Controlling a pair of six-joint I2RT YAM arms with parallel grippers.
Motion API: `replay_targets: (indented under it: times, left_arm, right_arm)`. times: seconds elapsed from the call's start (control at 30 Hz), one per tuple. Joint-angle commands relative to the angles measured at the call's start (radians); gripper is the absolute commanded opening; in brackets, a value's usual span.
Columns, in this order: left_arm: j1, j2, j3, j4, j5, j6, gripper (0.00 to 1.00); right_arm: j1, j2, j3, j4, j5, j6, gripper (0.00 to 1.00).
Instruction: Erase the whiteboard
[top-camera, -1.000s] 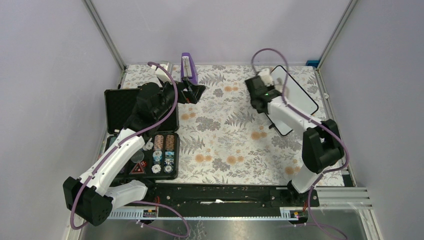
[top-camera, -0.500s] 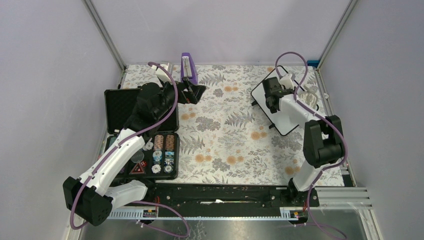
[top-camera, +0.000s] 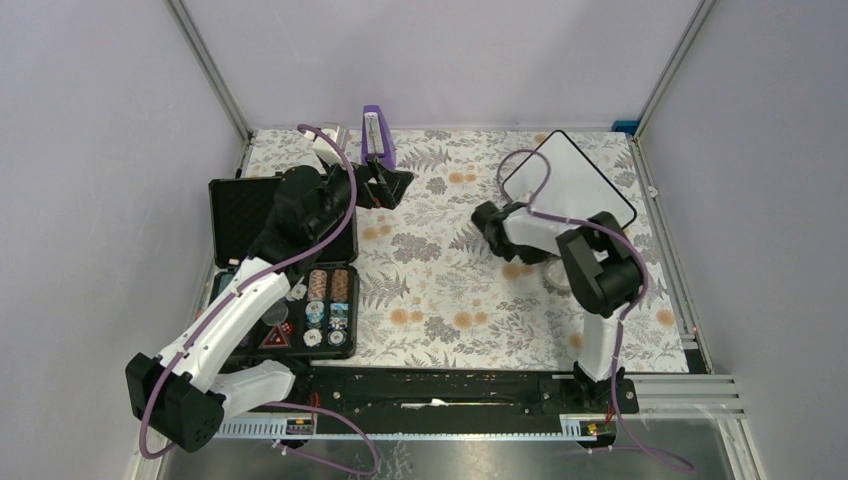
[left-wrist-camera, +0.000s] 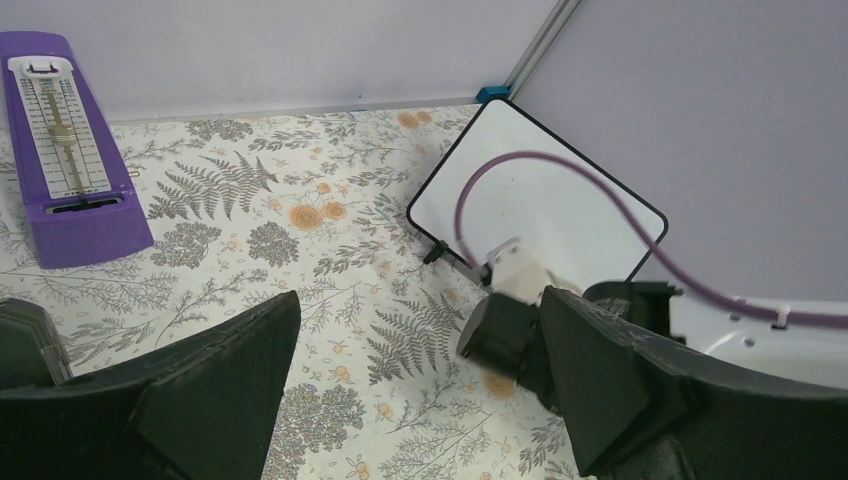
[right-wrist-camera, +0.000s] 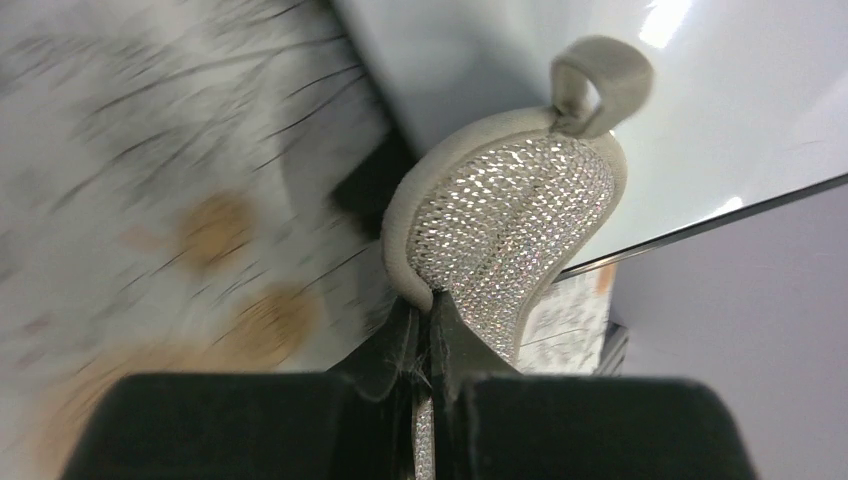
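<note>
Right wrist, jaws nip pad, L wrist, whiteboard blank

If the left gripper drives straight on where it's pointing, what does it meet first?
Bare fern-patterned tablecloth lies ahead of the left gripper; the first object in line looks like the near corner of the black-framed whiteboard, though depth is unclear.

Floral table, whiteboard, metronome, chip case

Floral cloth smeared by blur; whiteboard corner hidden behind right arm.
</note>
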Motion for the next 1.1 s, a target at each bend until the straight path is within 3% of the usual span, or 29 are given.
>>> replay_targets:
  times: [0.0, 0.23, 0.37, 0.43, 0.6, 0.73, 0.77, 0.93, 1.07]
  left_arm:
    - [-0.005, -0.019, 0.028, 0.037, 0.002, 0.008, 0.99]
    - [-0.005, -0.019, 0.031, 0.033, -0.003, 0.014, 0.99]
    - [-0.005, -0.024, 0.031, 0.029, -0.014, 0.021, 0.99]
    - [-0.004, -0.025, 0.031, 0.026, -0.022, 0.024, 0.99]
    - [-0.005, -0.024, 0.034, 0.018, -0.039, 0.038, 0.99]
    - [-0.004, -0.018, 0.038, 0.007, -0.057, 0.05, 0.99]
    - [-0.005, -0.017, 0.04, 0.004, -0.06, 0.052, 0.99]
    - [-0.005, -0.013, 0.04, -0.005, -0.087, 0.068, 0.99]
    - [-0.014, 0.006, 0.046, -0.021, -0.114, 0.086, 0.99]
  right_arm:
    - [0.095, 0.002, 0.074, -0.018, -0.169, 0.077, 0.0]
    - [0.208, -0.145, 0.094, 0.044, -0.35, -0.032, 0.0]
    - [0.209, -0.306, -0.015, 0.236, -0.772, -0.114, 0.01]
    - [0.209, -0.34, -0.056, 0.3, -0.911, -0.096, 0.01]
    - [0.222, -0.353, -0.136, 0.345, -0.904, -0.037, 0.0]
    - [0.315, -0.32, -0.138, 0.307, -0.782, -0.024, 0.0]
    - [0.342, -0.309, -0.134, 0.302, -0.762, -0.02, 0.02]
    - [0.483, -0.267, -0.134, 0.36, -0.822, -0.007, 0.34]
    - [0.519, -0.358, -0.196, 0.46, -0.882, -0.008, 0.54]
